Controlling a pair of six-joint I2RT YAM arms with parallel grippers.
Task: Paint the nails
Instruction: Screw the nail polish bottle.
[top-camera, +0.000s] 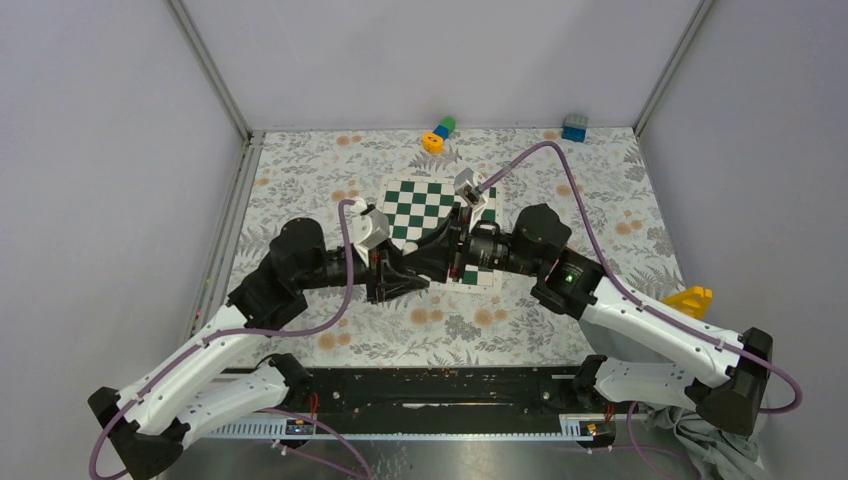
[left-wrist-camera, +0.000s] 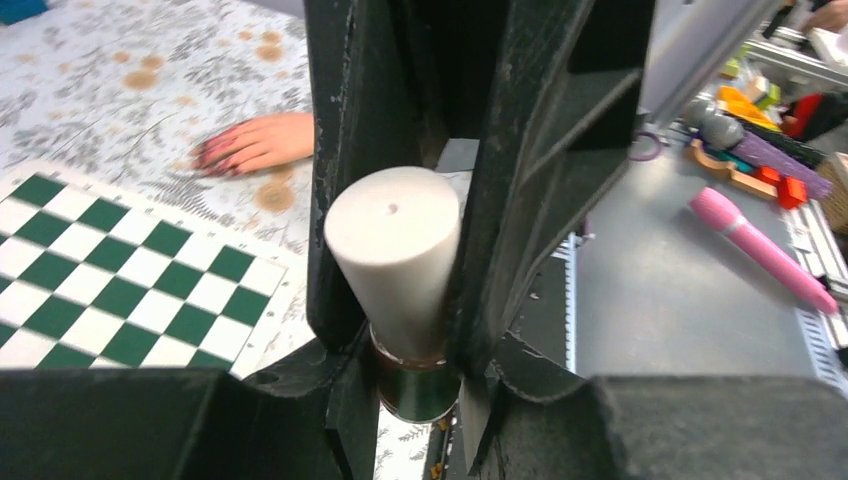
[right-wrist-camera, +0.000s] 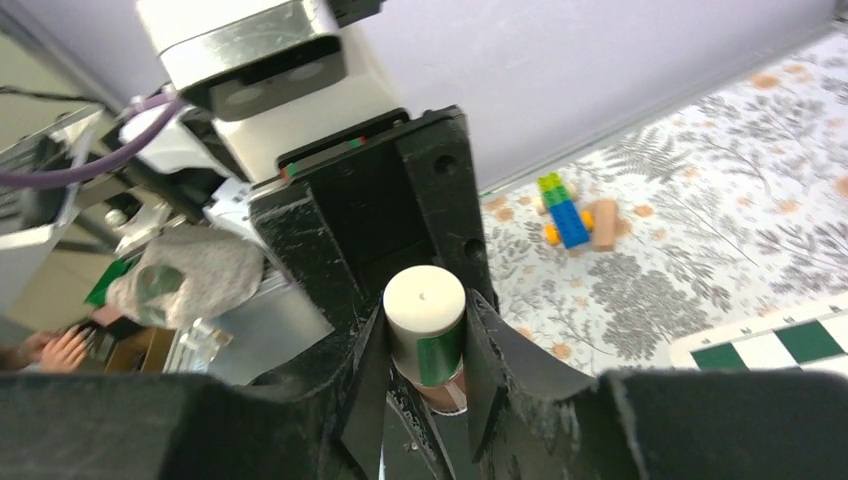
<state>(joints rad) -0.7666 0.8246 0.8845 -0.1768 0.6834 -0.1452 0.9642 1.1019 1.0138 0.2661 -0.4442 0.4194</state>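
Note:
A nail polish bottle with a white cap (left-wrist-camera: 392, 255) and dark glass body (left-wrist-camera: 418, 385) is held between both grippers, which meet over the near edge of the chessboard (top-camera: 430, 215). My left gripper (left-wrist-camera: 415, 385) is shut on the glass body. My right gripper (right-wrist-camera: 425, 340) is shut around the cap (right-wrist-camera: 424, 300) and its green band. A light-skinned hand (left-wrist-camera: 262, 140) lies flat on the floral cloth beyond the board, and its reddish-pink nails (left-wrist-camera: 205, 157) point left. In the top view the left gripper (top-camera: 408, 280) and right gripper (top-camera: 442, 255) hide most of the bottle, and the hand does not show.
A stack of toy bricks (top-camera: 438, 133) and a blue block (top-camera: 574, 127) sit by the back wall. A yellow object (top-camera: 690, 298) lies at the cloth's right edge. A pink tool (left-wrist-camera: 760, 250) and clutter rest on the metal bench outside the enclosure.

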